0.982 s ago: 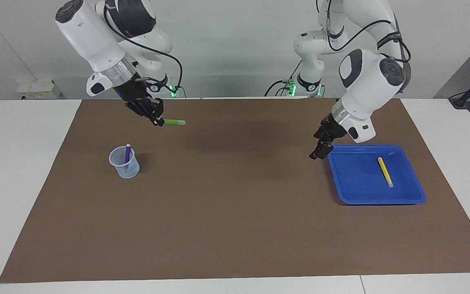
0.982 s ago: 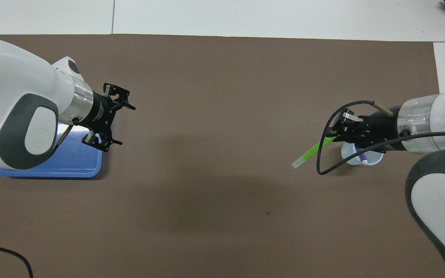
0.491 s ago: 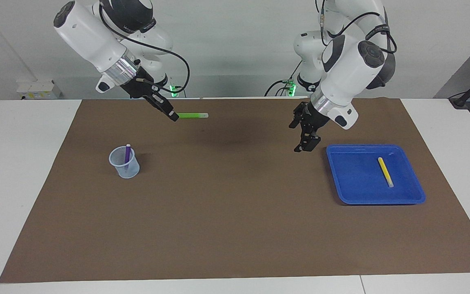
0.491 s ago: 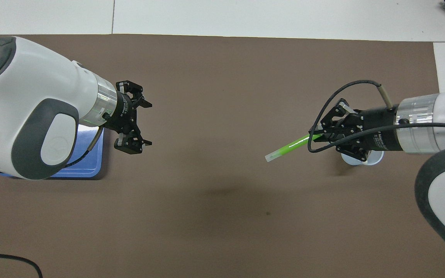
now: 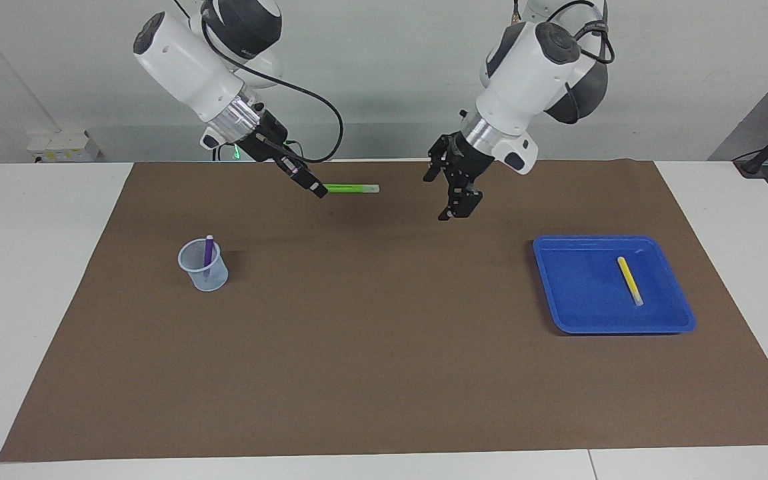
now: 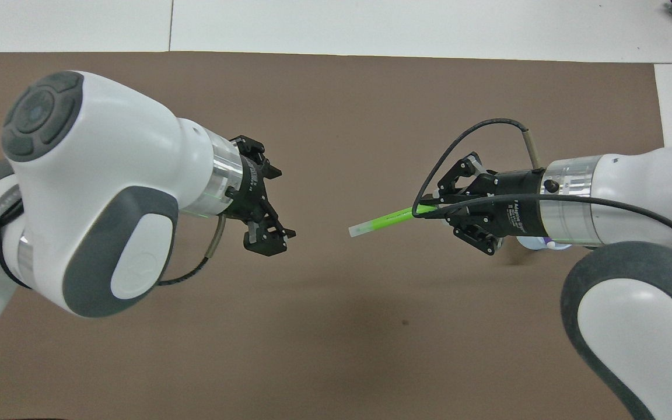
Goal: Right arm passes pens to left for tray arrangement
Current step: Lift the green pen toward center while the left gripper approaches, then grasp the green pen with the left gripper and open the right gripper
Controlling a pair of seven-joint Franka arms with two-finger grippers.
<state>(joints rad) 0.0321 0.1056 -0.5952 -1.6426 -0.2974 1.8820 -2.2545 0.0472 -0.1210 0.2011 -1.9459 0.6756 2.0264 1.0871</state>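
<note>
Facing view
Right arm: the right gripper (image 5: 318, 192) hangs in the air over the brown mat (image 5: 384, 373), its fingers pinched shut on one end of a slim bright green marker pen (image 5: 352, 189).
Green pen: it lies level in the grip, its pale whitish end pointing toward the left gripper (image 5: 449, 200), a clear gap between the two.
Left arm: the left gripper is raised over the mat near the middle of the white worktop (image 5: 37, 267), fingers spread wide and holding nothing.
Tray: a shallow bright blue plastic tray (image 5: 581, 310), roughly square with rounded corners, sits on the mat toward the left arm's end of the worktop.
Yellow pen: a slim yellow marker pen (image 5: 629, 280) lies flat inside the tray.
Cup: a small pale-blue translucent cup (image 5: 204, 267) stands on the mat toward the right arm's end, well apart from the tray.
Purple pen: a slim purple marker pen (image 5: 208, 253) stands tilted in the cup.

Overhead view
Right arm: the right gripper (image 6: 423, 209) clamps the green pen (image 6: 384, 220) by one end.
Left arm: the left gripper (image 6: 280, 204) faces the pen's pale tip with fingers wide, not touching it.
Cup: only a sliver of it (image 6: 537, 242) shows beneath the right gripper.
Tray: hidden by the left arm.
</note>
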